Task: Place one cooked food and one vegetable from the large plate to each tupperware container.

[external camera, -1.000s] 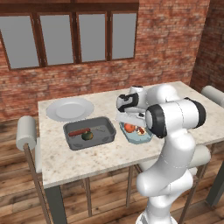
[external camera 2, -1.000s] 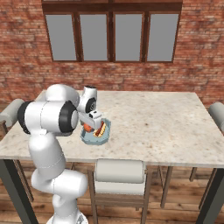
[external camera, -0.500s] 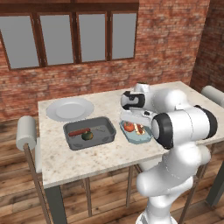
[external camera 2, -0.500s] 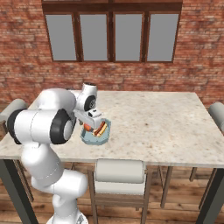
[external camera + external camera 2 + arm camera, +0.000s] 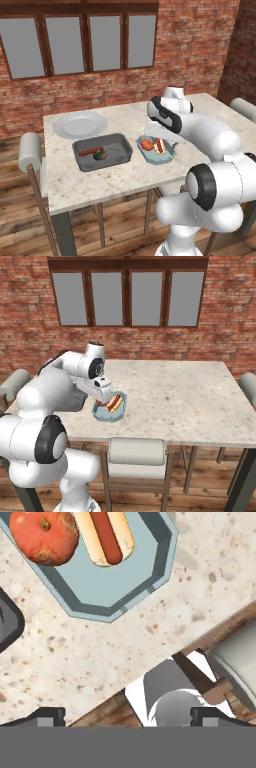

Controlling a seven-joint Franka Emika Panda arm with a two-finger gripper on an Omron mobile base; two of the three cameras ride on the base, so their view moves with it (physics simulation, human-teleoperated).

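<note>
A flat round light-grey plate (image 5: 80, 124) sits far left. Beside it, a dark-grey tub (image 5: 102, 151) holds sausage (image 5: 90, 150) and green ball (image 5: 100, 155). A smooth light-blue tub (image 5: 157, 150) holds tomato (image 5: 146, 144) and hot dog (image 5: 159, 145). The gripper (image 5: 127, 714) hovers, fingers apart, empty.

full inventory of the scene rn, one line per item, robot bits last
large plate: 1, light grey, back left of the table, nothing on it
dark-grey container: 1, in front of the plate
sausage: 1, red-brown, in the dark-grey container
green ball: 1, dark green, in the dark-grey container beside the sausage
light-blue container: 1, right of the dark-grey one
tomato: 1, red-orange, in the light-blue container
hot dog: 1, pale bun, in the light-blue container beside the tomato
table: 1, speckled beige stone top
chairs: several, grey, around the table
windows: one row, in the brick wall
gripper: 1, jaws apart, holding nothing, above the table edge near the light-blue container
</note>
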